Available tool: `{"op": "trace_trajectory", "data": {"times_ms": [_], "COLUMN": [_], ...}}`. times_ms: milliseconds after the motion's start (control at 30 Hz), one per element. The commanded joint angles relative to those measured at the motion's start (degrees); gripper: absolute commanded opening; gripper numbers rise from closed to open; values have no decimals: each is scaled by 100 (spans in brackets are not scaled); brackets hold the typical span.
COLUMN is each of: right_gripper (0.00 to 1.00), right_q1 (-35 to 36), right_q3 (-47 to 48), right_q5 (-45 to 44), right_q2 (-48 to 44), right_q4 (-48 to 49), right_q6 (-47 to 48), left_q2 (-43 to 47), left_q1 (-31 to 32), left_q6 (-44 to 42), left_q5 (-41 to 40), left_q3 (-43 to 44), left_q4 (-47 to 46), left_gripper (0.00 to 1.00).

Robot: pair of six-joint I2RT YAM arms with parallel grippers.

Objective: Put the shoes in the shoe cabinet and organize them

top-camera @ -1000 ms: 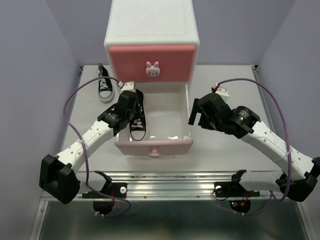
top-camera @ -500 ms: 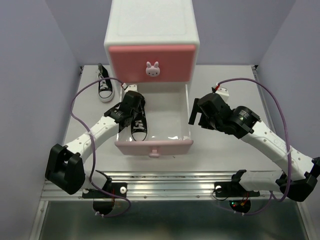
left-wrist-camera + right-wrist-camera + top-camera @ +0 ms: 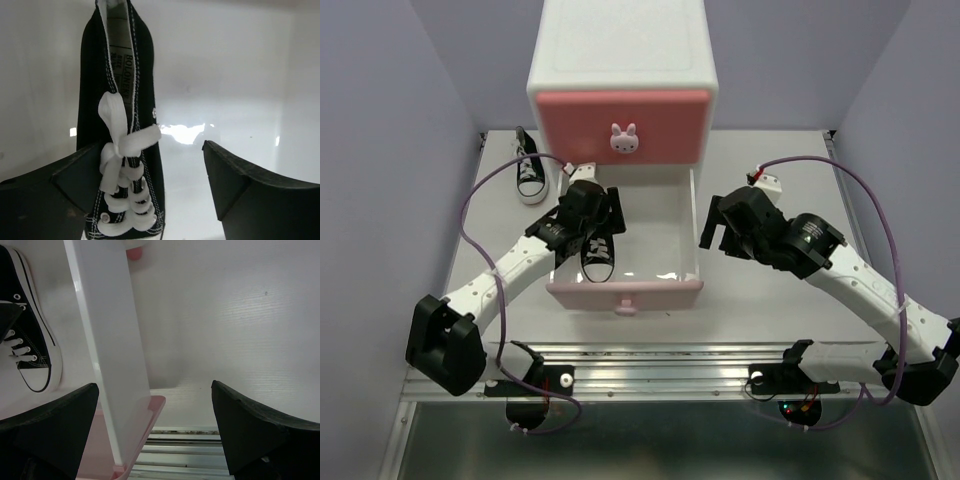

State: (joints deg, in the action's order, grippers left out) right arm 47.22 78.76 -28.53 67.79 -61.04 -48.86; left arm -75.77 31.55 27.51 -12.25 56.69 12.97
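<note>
The white shoe cabinet (image 3: 620, 60) stands at the back with its pale pink lower drawer (image 3: 660, 235) pulled out. One black shoe (image 3: 597, 258) with white laces lies in the drawer's left half, toe toward the drawer front. My left gripper (image 3: 600, 215) hovers open over that shoe's heel end. In the left wrist view the shoe (image 3: 125, 100) sits by the left finger, and the gripper (image 3: 151, 146) holds nothing. Another black shoe (image 3: 529, 172) lies on the table left of the cabinet. My right gripper (image 3: 718, 238) is open beside the drawer's right wall (image 3: 107, 340).
The upper drawer (image 3: 623, 125), with its bunny knob, is closed. The right half of the open drawer's floor (image 3: 665, 230) is bare white. A metal rail (image 3: 200, 450) runs along the table's near edge. Purple walls enclose the table on both sides.
My left gripper has opened and let go of the black shoe, which now rests on the drawer floor. The left arm shifted slightly. The right arm has stayed still.
</note>
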Motion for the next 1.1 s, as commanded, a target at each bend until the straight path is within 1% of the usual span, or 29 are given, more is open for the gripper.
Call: {"op": "trace_trajectory", "data": {"times_ms": [0, 33, 233, 367, 400, 500, 567, 667, 733, 767, 867, 900, 967, 1000, 1033, 1067], "right_gripper": [100, 100, 100, 100, 100, 100, 100, 100, 100, 100, 100, 100, 100, 100, 100, 100], "right_q1": [-38, -38, -38, -38, -38, -38, -38, -38, -38, -38, -38, -38, -38, -38, -38, -38], "right_q3": [122, 104, 52, 69, 95, 122, 113, 104, 122, 131, 175, 192, 218, 227, 219, 210], "right_q5": [-170, -170, -135, -135, -126, -126, -117, -100, -100, -108, -117, -117, -126, -126, -135, -126], "right_q2": [-187, -196, -240, -240, -231, -231, -249, -249, -240, -231, -187, -152, -100, -82, -64, -64], "right_q4": [206, 189, 180, 180, 180, 171, 171, 171, 162, 153, 162, 153, 153, 153, 153, 153], "right_q6": [43, 43, 43, 96, 140, 158, 158, 166, 184, 193, 289, 316, 386, 395, 404, 404], "left_q2": [606, 798, 1423, 1609, 1670, 1758, 1767, 1750, 1750, 1758, 1802, 1802, 1828, 1829, 1820, 1802], "left_q1": [-88, -88, -79, -79, -79, -70, -88, -122, -175, -245, -754, -1095, -1448, -1615, -1948, -2142], "left_q6": [62, 71, -78, -131, -132, -175, -149, -175, -132, -140, -140, -132, -123, -123, -149, -210], "left_q5": [-146, -146, 275, 574, 636, 365, 23, -172, -488, -532, -454, -306, -95, -41, 46, 143], "left_q3": [106, 88, 53, 439, 649, 992, 1413, 1914, 2196, 2250, 2277, 2259, 2172, 2128, 2049, 1839], "left_q4": [82, 126, 214, 337, 390, 540, 837, 1172, 1399, 1445, 1585, 1612, 1603, 1560, 1368, 1209], "left_gripper": [96, 99, 99, 99, 99, 99, 99, 99, 99, 99, 99, 99, 99, 99, 99, 99]}}
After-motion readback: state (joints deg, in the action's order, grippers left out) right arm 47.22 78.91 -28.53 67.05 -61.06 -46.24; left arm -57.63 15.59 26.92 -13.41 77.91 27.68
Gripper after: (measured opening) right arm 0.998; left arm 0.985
